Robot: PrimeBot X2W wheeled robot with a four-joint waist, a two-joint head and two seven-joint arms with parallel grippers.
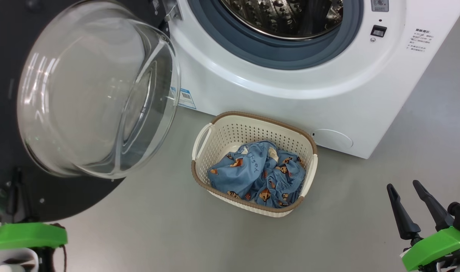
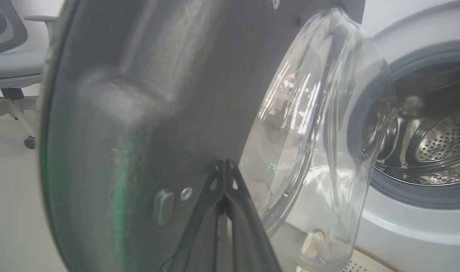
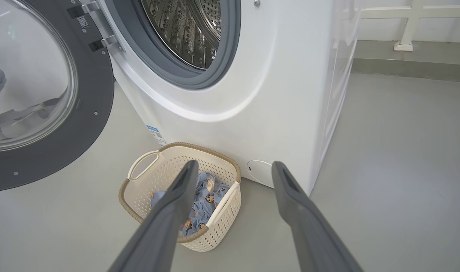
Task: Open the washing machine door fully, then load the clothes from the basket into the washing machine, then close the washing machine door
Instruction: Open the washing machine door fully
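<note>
While left end effector [image 2: 225, 164] is closed, right end effector [image 1: 403, 186] wide, blue bear-print clothes [image 1: 256, 173] lie crumpled.

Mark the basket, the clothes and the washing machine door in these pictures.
basket [image 1: 245, 134], head view, on its perforated far wall.
clothes [image 1: 252, 173], head view, on the middle of the blue heap.
washing machine door [image 1: 97, 94], head view, on the clear glass bowl.

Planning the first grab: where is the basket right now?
The basket sits on the floor at the head view's centre, close before the washing machine, right of its open door.
</note>
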